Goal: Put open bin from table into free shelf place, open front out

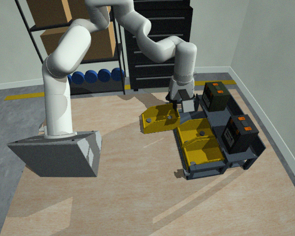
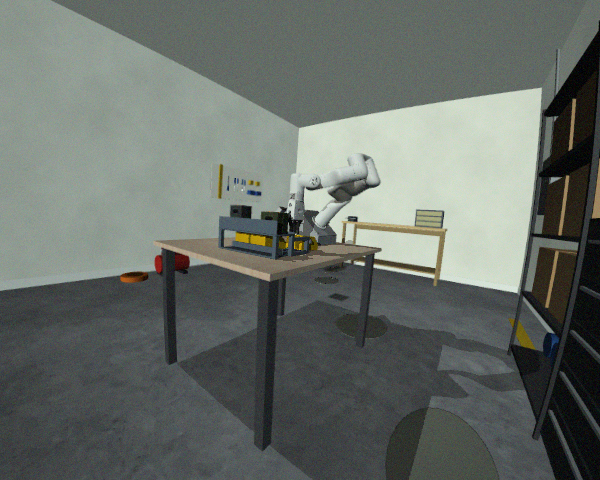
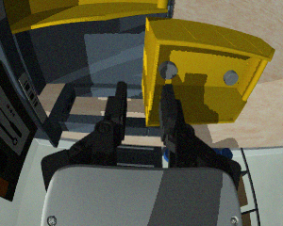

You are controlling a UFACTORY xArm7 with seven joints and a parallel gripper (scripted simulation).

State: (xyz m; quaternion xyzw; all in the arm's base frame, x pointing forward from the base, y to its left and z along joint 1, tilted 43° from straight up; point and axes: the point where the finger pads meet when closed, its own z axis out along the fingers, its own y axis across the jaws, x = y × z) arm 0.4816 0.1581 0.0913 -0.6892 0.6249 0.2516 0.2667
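1. Two fingers stand partly apart on the gripper (image 1: 177,106) (image 2: 295,227) (image 3: 144,85), clamped on nothing. One reaches inside the task bin (image 1: 159,127) (image 3: 203,38), the other outside, its rear wall between them with room on the outer side.
2. That bin, one of three yellow open bins counted from above, is out of its place, by the shelf's front side, open front toward the arm's base (image 1: 53,158). Two round grey parts show in it. Whether its underside touches the table (image 1: 132,198) (image 2: 222,258) cannot be told.
3. The shelf (image 1: 206,166) (image 2: 248,224) (image 3: 61,61) has one free place, its bare floor showing beside the nearer shelf bin (image 1: 195,124) (image 3: 85,16). The task bin's rear corner is close to that neighbour; contact is unclear.
4. The second shelf bin (image 1: 206,152) fills the far end of the row.
5. Two cases, one green (image 1: 215,99) (image 2: 273,221) and one black (image 1: 240,135) (image 2: 240,211), stand apart on the upper board.
6. The arm (image 1: 184,59) (image 2: 341,176) arches high, its last section dropping nearly upright to the gripper.
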